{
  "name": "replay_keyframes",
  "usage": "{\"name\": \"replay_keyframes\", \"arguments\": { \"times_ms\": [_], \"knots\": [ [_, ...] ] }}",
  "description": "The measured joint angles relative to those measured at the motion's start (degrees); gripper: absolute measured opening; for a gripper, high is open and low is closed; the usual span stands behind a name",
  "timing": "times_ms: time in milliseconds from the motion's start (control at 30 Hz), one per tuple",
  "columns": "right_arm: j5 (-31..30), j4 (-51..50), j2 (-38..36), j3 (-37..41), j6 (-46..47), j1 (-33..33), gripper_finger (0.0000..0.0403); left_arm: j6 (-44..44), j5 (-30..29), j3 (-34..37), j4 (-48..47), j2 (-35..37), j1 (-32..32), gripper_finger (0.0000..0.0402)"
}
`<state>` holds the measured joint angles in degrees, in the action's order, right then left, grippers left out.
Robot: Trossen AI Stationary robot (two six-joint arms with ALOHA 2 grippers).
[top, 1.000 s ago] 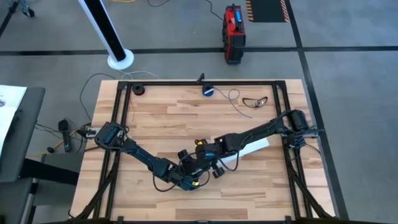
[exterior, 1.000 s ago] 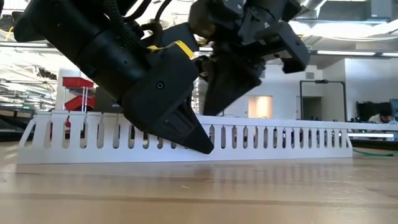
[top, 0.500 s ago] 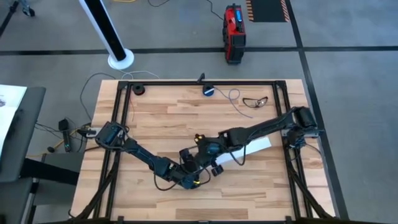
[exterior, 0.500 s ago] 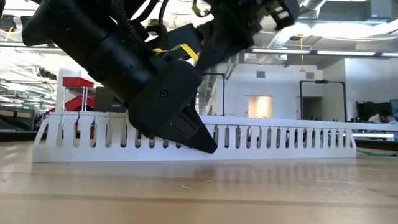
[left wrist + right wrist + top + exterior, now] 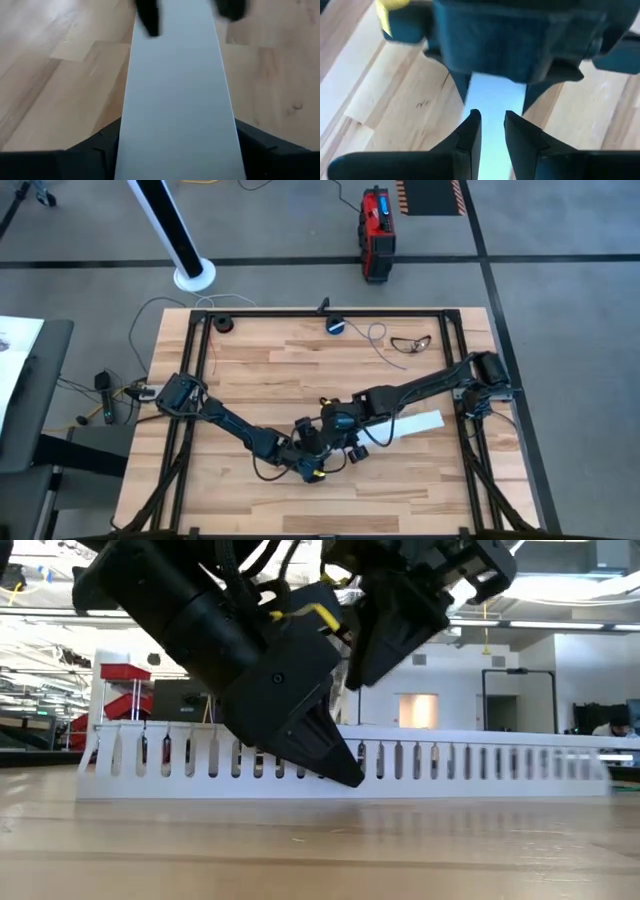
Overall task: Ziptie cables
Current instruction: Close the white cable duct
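Where the two arms meet near the front middle of the table (image 5: 250, 360), the tangle of dark housings hides much from above: you cannot pick out either set of fingertips in the high view. The left gripper (image 5: 312, 461) sits low over the middle part of the white strip (image 5: 415, 423). In its wrist view the strip fills the space between the fingers (image 5: 95, 150), which bear on both long edges, clamped across its width. The strip's far end is cut off by blurred dark shapes.

The right gripper (image 5: 492, 125) hangs just above the same strip, facing the left one. Its fingers (image 5: 470, 132) stand a sliver apart with only the pale strip showing in the gap.

A pair of safety glasses lies untouched near the table's far right corner, well apart from both grippers, just beside the cord of the small round blue-black device (image 5: 335, 326).

The light wooden tabletop stands in a black frame on a grey floor, where a red case (image 5: 376, 222) and a white pole base (image 5: 193, 277) stand beyond its far edge.
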<state>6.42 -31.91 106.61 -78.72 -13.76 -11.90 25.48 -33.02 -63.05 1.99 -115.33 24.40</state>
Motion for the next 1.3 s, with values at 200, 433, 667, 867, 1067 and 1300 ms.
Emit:
{"name": "replay_keyframes", "arguments": {
  "times_ms": [200, 433, 667, 867, 1067, 1300],
  "knots": [
    [-0.43, -2.47, 0.00, 1.32, 0.28, 0.43, 0.0081, -1.17, 3.26, -1.33, -0.34, -0.11, -0.26, 0.0242],
    [-2.21, -4.08, -0.04, 1.34, 0.36, -0.07, 0.0014, -2.74, 2.96, -1.60, -0.32, -0.17, -0.48, 0.0242],
    [-2.21, -4.82, -0.07, 1.34, 0.92, -1.57, 0.0001, -2.65, 1.13, -1.62, -0.23, -0.17, -0.79, 0.0242],
    [-2.19, -4.57, 1.03, 1.52, 1.68, -1.58, 0.0001, -0.50, -0.94, -1.62, -0.06, -0.17, -0.82, 0.0242],
    [-1.56, -0.03, 3.14, 5.06, 2.78, -1.08, 0.0000, 5.28, -0.37, -1.62, -0.54, -0.33, -1.13, 0.0242],
    [-0.40, 1.15, 4.50, 5.58, 4.76, -0.99, 0.0000, 8.84, 5.90, -1.73, -1.97, 0.07, -3.07, 0.0242]
  ]
}}
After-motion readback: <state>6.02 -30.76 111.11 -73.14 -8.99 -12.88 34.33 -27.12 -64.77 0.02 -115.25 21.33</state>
